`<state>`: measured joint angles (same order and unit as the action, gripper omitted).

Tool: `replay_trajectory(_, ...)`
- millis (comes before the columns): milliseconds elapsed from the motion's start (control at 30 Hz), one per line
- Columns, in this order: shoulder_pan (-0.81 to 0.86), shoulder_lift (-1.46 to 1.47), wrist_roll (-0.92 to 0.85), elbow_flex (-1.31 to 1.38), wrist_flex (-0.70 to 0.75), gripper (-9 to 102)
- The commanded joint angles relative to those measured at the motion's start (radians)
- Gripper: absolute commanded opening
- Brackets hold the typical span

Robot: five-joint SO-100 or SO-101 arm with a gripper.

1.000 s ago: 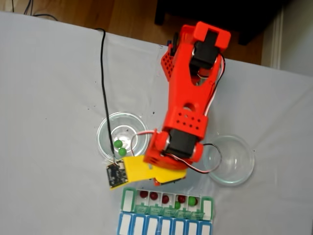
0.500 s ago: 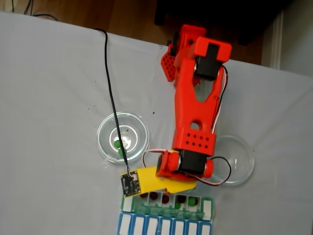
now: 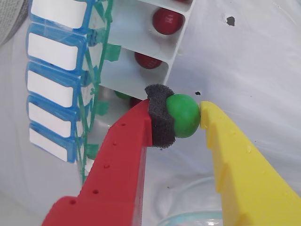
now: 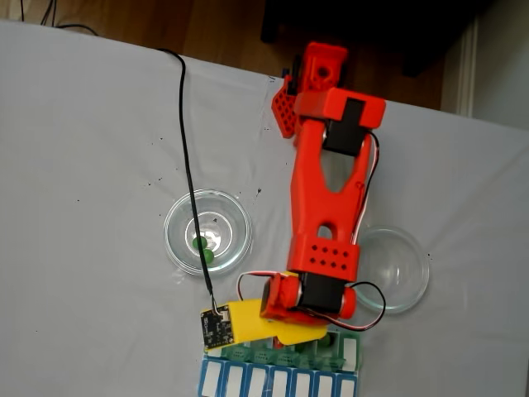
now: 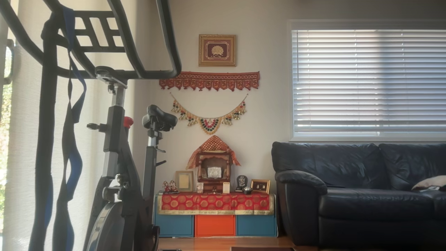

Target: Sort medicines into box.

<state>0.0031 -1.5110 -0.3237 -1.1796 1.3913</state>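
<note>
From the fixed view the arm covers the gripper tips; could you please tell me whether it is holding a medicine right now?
Observer: Yes. In the wrist view the gripper is shut on a green ball, pinched between the black foam pad on the red finger and the yellow finger.
Operator: Is it over a compartment?
Observer: It looks just outside the box, over the cloth; height is unclear.
Operator: What's in the nearest compartments?
Observer: Two each hold a red ball.
</note>
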Motion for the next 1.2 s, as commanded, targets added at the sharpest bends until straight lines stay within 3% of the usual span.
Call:
replay_trajectory(0, -0.02, -0.023, 0.015, 0.112, -0.028, 1)
replay_trajectory(1167, -0.051, 0.037, 0.071, 0.091, -0.195, 1)
